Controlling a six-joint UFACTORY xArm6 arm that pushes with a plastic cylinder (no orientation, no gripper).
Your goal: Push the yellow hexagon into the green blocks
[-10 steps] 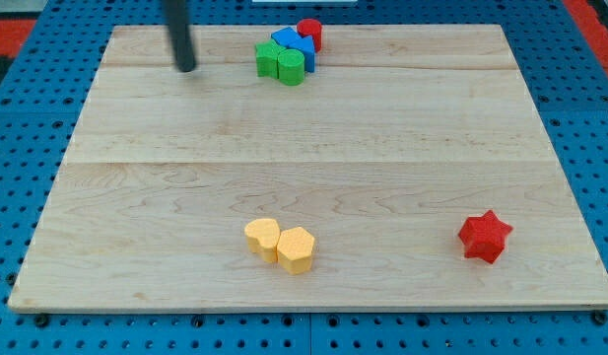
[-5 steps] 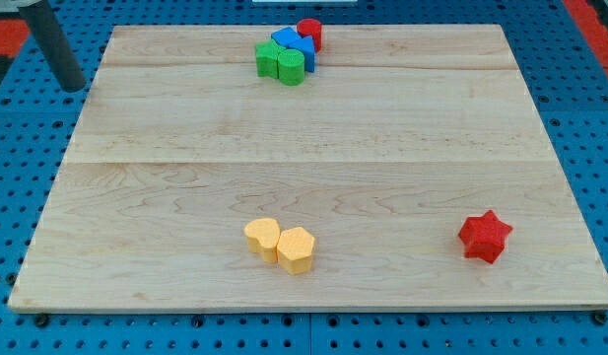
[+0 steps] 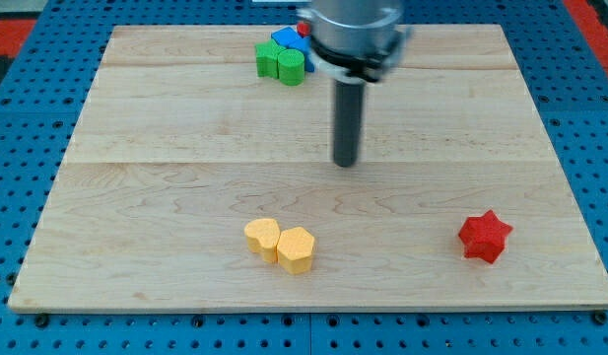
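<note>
The yellow hexagon lies near the view's bottom, touching a second yellow block on its left. Two green blocks sit at the view's top, touching blue blocks behind them. A red block behind those is mostly hidden by the arm. My tip rests on the board's middle, up and to the right of the yellow hexagon and well below the green blocks, touching no block.
A red star lies at the view's lower right. The wooden board sits on a blue pegboard table. The arm's grey body hangs over the top centre.
The rod has swung from off the board's upper left to the board's middle, with the arm's body now in view. No block has moved.
</note>
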